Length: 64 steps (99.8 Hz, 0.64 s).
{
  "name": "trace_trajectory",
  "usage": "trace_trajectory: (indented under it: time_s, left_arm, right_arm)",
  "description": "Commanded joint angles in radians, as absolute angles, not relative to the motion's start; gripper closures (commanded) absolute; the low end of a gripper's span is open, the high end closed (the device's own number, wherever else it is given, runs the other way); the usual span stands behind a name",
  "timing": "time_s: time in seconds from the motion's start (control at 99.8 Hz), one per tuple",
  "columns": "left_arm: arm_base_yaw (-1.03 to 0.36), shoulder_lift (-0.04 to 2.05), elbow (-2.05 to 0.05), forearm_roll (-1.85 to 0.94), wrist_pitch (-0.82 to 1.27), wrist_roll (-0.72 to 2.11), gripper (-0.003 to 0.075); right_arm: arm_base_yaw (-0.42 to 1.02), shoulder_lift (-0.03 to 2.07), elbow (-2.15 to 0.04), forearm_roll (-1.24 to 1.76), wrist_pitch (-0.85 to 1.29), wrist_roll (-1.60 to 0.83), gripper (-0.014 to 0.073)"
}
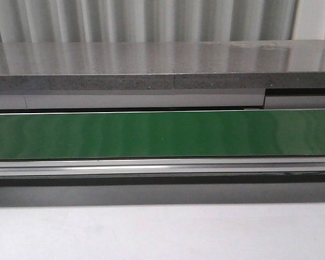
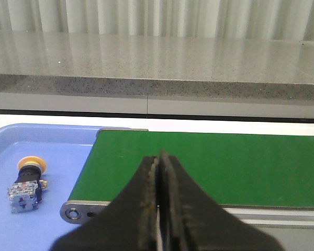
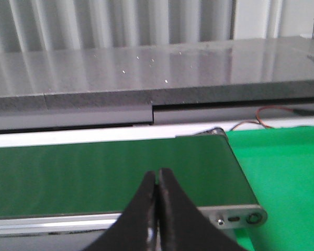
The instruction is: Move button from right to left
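Grey speckled counter [image 1: 151, 67], corrugated wall [image 1: 151, 19]

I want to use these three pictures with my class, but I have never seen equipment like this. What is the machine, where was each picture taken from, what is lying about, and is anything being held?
This is a robot with two arms, each ending in a two-fingered gripper. The front view looks forward from the robot over a long green conveyor belt with a grey stone-like ledge behind it; no arm shows there. The other two pictures come from cameras on the wrists. The left wrist view shows the left gripper, its dark fingers pressed together with nothing between them, above one end of the belt. Beside that end lies a blue tray holding a small push-button unit with an orange cap. The right wrist view shows the right gripper, also closed and empty, near the belt's other end, next to a bright green surface.
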State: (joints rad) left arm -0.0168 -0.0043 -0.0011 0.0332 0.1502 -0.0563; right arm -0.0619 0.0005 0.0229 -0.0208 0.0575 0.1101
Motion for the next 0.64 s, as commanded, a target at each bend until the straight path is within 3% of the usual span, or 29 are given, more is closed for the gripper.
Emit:
trace_trajectory:
  time_s: [0.0,0.631]
  left_arm:
    - [-0.017,-0.040,0.024,0.027,0.074,-0.058,0.0740]
    - [-0.017,-0.040,0.024,0.027,0.074,-0.058,0.0740]
  right_arm:
    - [-0.078,-0.009,0.012,-0.057,-0.007,0.140,0.0660]
    - [-0.077,-0.026,0.012,-0.069,0.007,0.140,0.0660]
